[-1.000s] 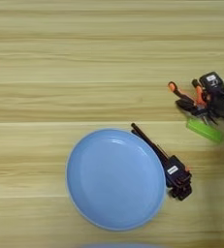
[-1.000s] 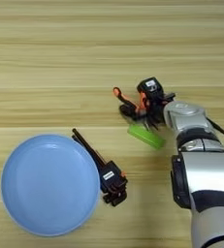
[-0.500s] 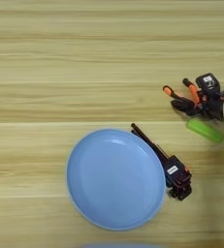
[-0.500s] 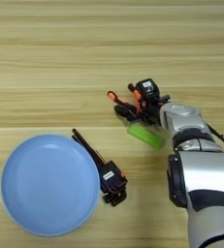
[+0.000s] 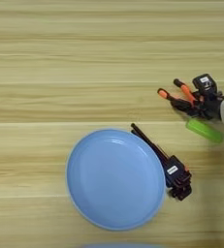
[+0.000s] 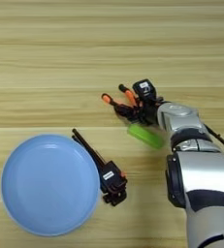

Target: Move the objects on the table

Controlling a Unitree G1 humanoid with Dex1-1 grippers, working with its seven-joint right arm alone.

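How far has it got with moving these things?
Nothing looks finished. The gripper has fingers that are hard to read, so whether it holds anything can't be told. The clamp lies untouched beside the plate, and the plate holds nothing. A green piece sits under the wrist.

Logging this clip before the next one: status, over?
Right gripper: finger state unreadable, can't tell if it holds anything. Plate flat on the table, bar clamp lying against its right rim. Green piece beside the gripper; nothing else nearby.
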